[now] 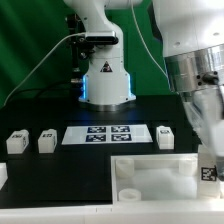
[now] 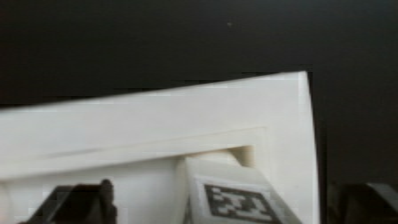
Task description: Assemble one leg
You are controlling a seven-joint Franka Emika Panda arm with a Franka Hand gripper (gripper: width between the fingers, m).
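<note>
A leg (image 2: 237, 196), a short white post with a black-and-white tag, stands on the large white tray (image 2: 160, 120) near one corner. In the exterior view this leg (image 1: 208, 171) is at the tray's (image 1: 160, 178) right end, under my hand. My gripper (image 2: 228, 207) is open, with one dark finger (image 2: 84, 204) on each side of the leg. There is a visible gap between the leg and each finger. Three more legs lie on the black table: two at the exterior view's left (image 1: 15, 142) (image 1: 46, 142) and one right of the middle (image 1: 166, 136).
The marker board (image 1: 108, 134) lies flat behind the tray. The robot base (image 1: 107, 80) stands at the back with cables beside it. A white piece (image 1: 2, 175) is cut off at the exterior view's left edge. The tray has a round hole (image 1: 126, 194) near its left front corner.
</note>
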